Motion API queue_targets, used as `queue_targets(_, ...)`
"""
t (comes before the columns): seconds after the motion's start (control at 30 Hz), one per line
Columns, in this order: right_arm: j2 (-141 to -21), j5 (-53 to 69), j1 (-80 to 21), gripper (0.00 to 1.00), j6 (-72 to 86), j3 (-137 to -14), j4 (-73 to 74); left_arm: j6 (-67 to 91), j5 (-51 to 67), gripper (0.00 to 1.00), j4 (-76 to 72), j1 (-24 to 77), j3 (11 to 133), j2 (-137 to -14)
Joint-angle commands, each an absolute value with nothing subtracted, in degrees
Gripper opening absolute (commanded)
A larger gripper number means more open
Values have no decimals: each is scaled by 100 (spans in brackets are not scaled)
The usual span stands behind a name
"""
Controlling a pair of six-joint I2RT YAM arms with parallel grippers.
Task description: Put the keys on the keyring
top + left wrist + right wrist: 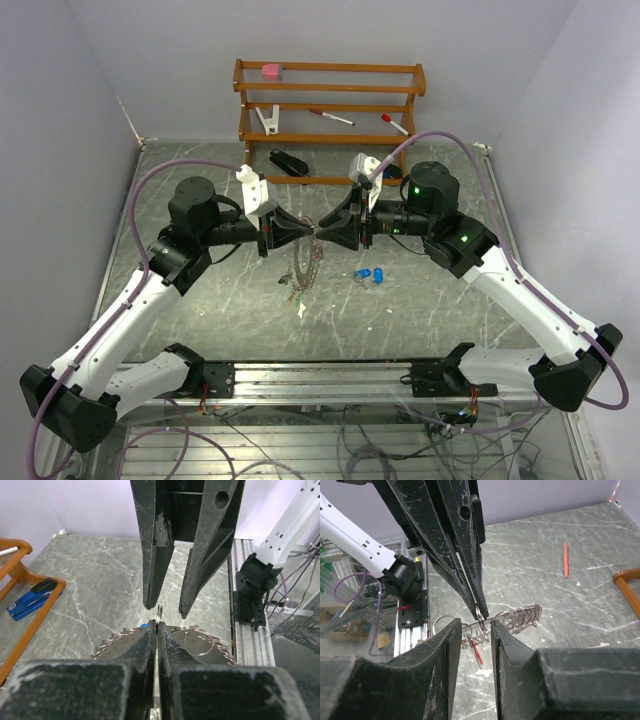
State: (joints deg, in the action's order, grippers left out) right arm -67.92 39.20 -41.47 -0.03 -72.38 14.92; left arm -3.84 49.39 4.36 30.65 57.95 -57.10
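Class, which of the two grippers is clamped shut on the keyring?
The left gripper: its fingers are pressed together on the keyring, while the right gripper's fingers stand apart on either side of the wire.

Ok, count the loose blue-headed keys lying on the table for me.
2. One small blue-headed silvery key and a second key lie side by side on the grey marbled table, right of the large key-fringed metal ring. More may be hidden by the arms.
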Motion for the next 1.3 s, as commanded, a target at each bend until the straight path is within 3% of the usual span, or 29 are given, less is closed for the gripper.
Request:
queue_targets(0.0,-6751,4012,-4138,30,23,-7330,1299,52,5279,7,-299,3110,5790,-5685)
queue_targets(0.8,-6805,4086,-4134,0,-20,-7358,1539,-152,5428,8,79,3111,5783,-5687)
queue_targets(1.13,-6973,4118,-4139,0,-495,-7897,2660,-895,5657,23,1095,3111,6064,-5855)
queue_targets(1.27,-7095,4143,-4137,0,-674,-8163,3114,-1365,5721,24,1639,3111,6296,-5998)
